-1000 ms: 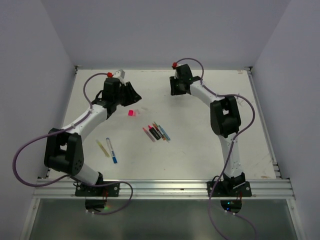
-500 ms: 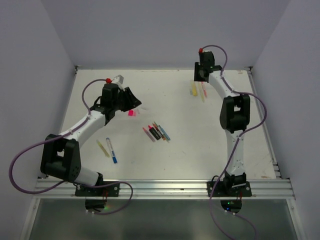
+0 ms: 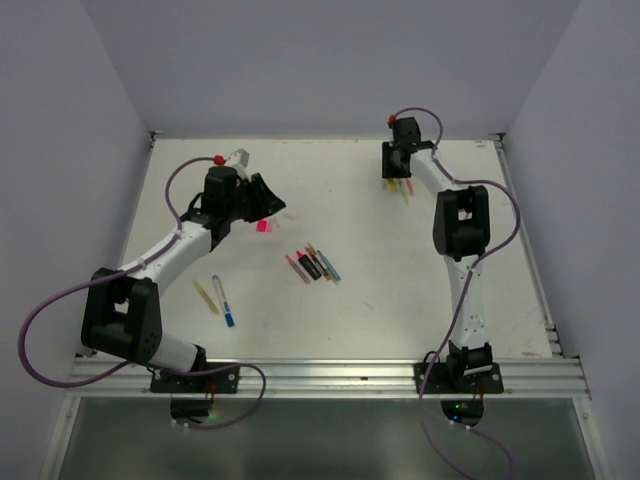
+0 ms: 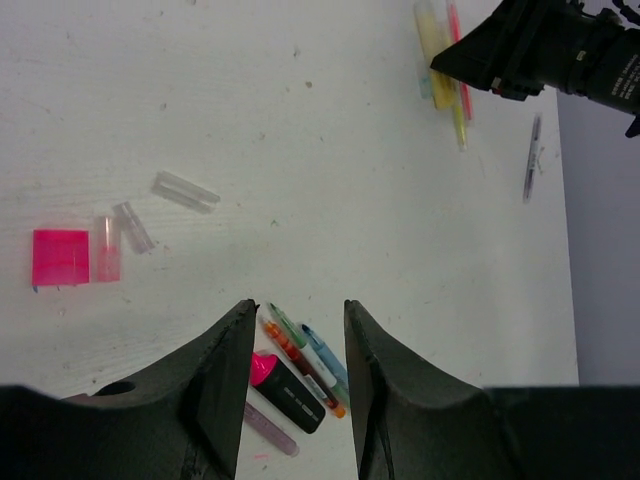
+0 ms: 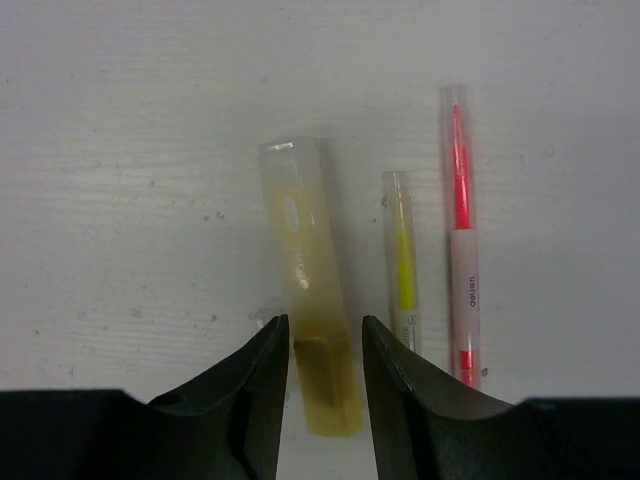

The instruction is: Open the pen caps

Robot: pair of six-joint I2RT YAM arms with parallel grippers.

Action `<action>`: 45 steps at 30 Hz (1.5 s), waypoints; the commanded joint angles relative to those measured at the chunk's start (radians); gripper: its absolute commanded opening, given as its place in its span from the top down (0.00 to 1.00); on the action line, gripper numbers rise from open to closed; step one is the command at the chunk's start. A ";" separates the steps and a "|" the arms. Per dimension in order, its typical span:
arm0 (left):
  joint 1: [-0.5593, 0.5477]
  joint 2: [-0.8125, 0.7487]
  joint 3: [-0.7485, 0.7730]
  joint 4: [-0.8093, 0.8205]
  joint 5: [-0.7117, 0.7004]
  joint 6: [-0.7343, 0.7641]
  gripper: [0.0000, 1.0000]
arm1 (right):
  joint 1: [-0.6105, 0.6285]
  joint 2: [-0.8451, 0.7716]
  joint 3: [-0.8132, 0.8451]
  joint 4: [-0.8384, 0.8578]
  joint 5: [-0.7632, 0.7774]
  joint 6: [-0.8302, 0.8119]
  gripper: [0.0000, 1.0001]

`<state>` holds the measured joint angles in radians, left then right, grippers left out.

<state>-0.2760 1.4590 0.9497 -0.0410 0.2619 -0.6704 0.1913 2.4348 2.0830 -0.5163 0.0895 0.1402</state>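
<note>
My right gripper (image 5: 324,325) hangs open at the table's back, right of centre, its jaws straddling the near end of a thick yellow highlighter (image 5: 305,250) that lies flat. Beside it lie a slim yellow pen (image 5: 402,260) and a slim red pen (image 5: 462,220). The left gripper (image 4: 300,308) is open and holds nothing. Below it lies a cluster of pens (image 4: 300,375): a pink-and-black highlighter, orange, green and blue ones. A pink cap (image 4: 60,257) and clear caps (image 4: 120,238) lie loose to the left. In the top view the left gripper (image 3: 265,200) is near the pink cap (image 3: 262,226).
A yellow pen (image 3: 207,296) and a blue pen (image 3: 222,301) lie near the left arm. A thin grey pen (image 4: 531,160) lies by the right edge. The table's back wall stands just behind the right gripper (image 3: 393,176).
The right arm swung from the back middle to the right, then settled over the yellow highlighter. The left gripper shifted slightly towards the pink cap.
</note>
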 commanded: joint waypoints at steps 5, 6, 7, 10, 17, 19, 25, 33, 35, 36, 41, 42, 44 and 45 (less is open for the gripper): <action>-0.003 -0.037 -0.012 0.076 0.030 0.005 0.56 | 0.004 0.030 0.022 -0.024 -0.066 -0.005 0.62; -0.003 -0.037 -0.012 0.076 0.031 0.005 0.56 | 0.005 0.027 0.014 -0.024 -0.066 -0.002 0.62; -0.003 -0.040 -0.014 0.078 0.031 0.005 0.56 | 0.005 0.026 0.006 -0.022 -0.068 0.001 0.62; -0.003 -0.043 -0.019 0.078 0.036 0.005 0.56 | 0.005 0.027 -0.008 -0.033 -0.080 0.009 0.63; -0.003 -0.049 -0.035 0.085 0.050 0.002 0.56 | 0.025 -0.003 -0.057 -0.028 -0.140 0.029 0.71; -0.003 -0.057 -0.042 0.089 0.050 0.002 0.56 | 0.040 -0.011 -0.057 -0.031 -0.134 0.021 0.74; -0.003 -0.078 -0.063 0.089 0.046 -0.001 0.56 | 0.085 -0.010 -0.061 -0.045 -0.136 0.016 0.78; -0.003 -0.092 -0.081 0.087 0.036 -0.001 0.55 | 0.138 -0.002 -0.074 -0.051 -0.146 -0.019 0.79; -0.003 -0.092 -0.085 0.090 0.033 -0.001 0.55 | 0.152 0.000 -0.069 -0.057 -0.148 -0.030 0.79; -0.003 -0.089 -0.086 0.092 0.033 -0.003 0.55 | 0.157 0.000 -0.069 -0.057 -0.152 -0.031 0.79; -0.002 -0.077 -0.094 0.110 0.028 -0.024 0.55 | 0.187 -0.011 -0.095 -0.048 -0.180 -0.066 0.80; -0.002 -0.075 -0.092 0.115 0.030 -0.027 0.55 | 0.195 -0.014 -0.100 -0.048 -0.177 -0.073 0.80; 0.000 -0.069 -0.095 0.127 0.030 -0.040 0.55 | 0.210 -0.019 -0.107 -0.047 -0.186 -0.086 0.80; 0.001 -0.065 -0.095 0.136 0.031 -0.044 0.55 | 0.215 -0.019 -0.109 -0.047 -0.188 -0.087 0.80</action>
<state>-0.2760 1.3933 0.8627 0.0223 0.2958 -0.6922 0.3618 2.4218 2.0163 -0.4881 -0.0212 0.0792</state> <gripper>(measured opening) 0.445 0.316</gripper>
